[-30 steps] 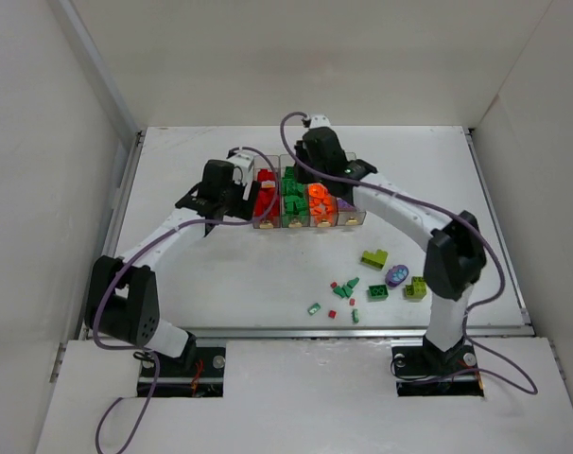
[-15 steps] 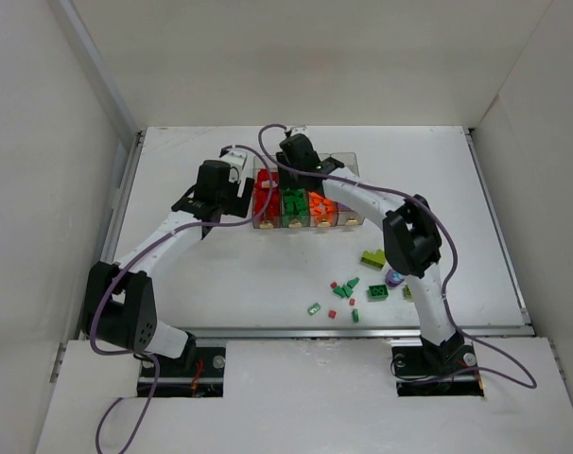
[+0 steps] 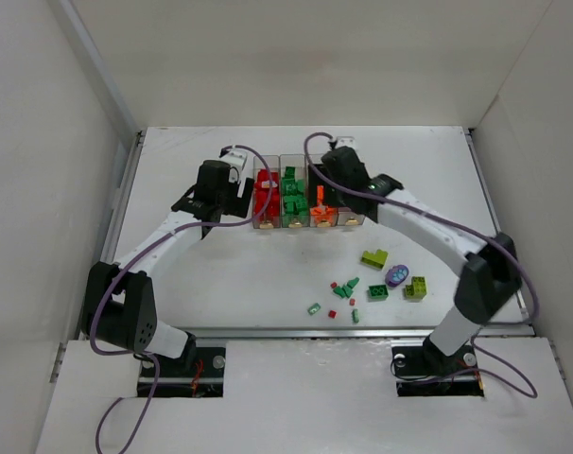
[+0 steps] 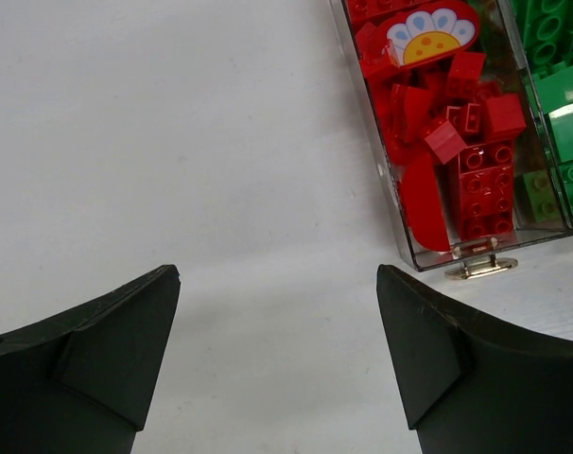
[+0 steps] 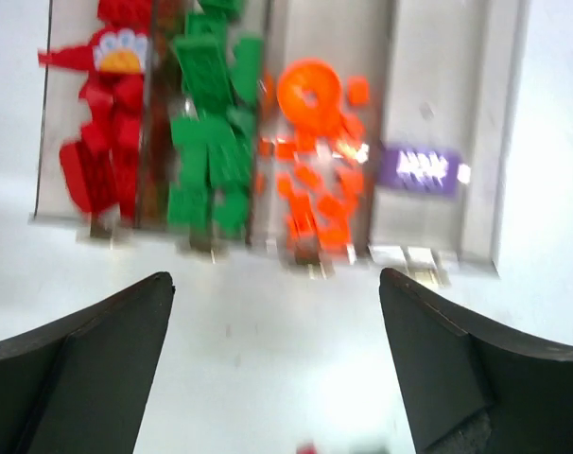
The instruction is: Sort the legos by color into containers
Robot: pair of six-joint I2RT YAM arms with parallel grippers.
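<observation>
Legos (image 3: 293, 200) partly sorted in the four clear containers (image 3: 294, 225)
Top view: the containers stand in a row at the far middle of the table (image 3: 220, 274), with red, green, orange and purple pieces from left to right; nearer the arms lie small green and red bits (image 3: 343, 288), a lime-yellow brick (image 3: 373, 256) and a purple oval (image 3: 396, 275). Left wrist view: the left gripper (image 4: 278, 274) is spread wide and empty over the table beside the red bin (image 4: 390, 194), where one red piece (image 4: 430, 36) carries a printed white-and-yellow flower. Right wrist view: the right gripper (image 5: 276, 276) is also spread and empty, before the containers' near ends; white marks on a purple piece (image 5: 417, 168) are too blurred to read.
</observation>
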